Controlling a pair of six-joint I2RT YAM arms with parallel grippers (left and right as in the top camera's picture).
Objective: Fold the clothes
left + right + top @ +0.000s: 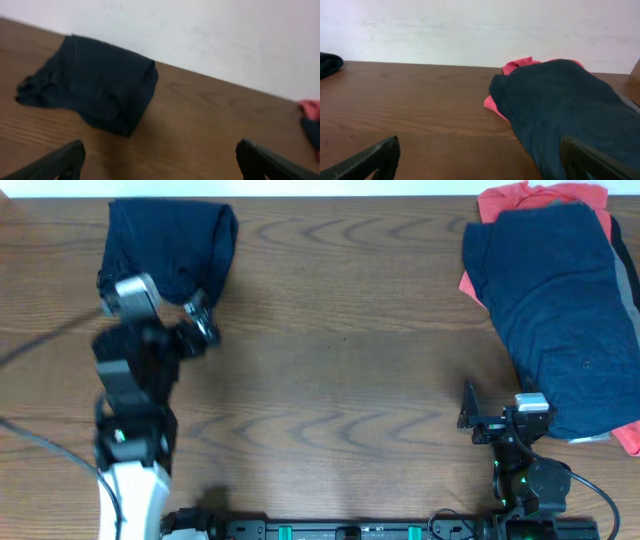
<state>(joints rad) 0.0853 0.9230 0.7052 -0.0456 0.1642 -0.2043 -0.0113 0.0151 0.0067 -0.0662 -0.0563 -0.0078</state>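
Nearest the arm bases, the right gripper (480, 145) hangs low over the table (340, 370) with its two fingers spread wide and nothing between them; only bare wood shows in the gap. A little further up, on the left side, the left gripper (160, 147) is likewise fully spread and empty; it hovers just short of a compact navy bundle (170, 245) lying by the far left edge. That bundle looks folded already into a thick block, though one end is rumpled. At the far right lies what seems to be the work in hand: a large navy garment (560, 310) spread loosely over a coral-red garment (540, 200), whose cloth peeps out at the far side, the left side and the near right corner; the pile runs past the right edge of the overhead view, so its full outline cannot be told.

The fabric looks like a thin, soft knit; it should be light and limp, sagging from any grip and keeping no shape of its own; it will likely drag on the wood rather than slide, and the red layer may cling and come along. A hem or corner is the best hold, pinching the top layer only; the navy garment's near left edge lies closest to the right gripper; two corners taken by both arms would keep it flat.
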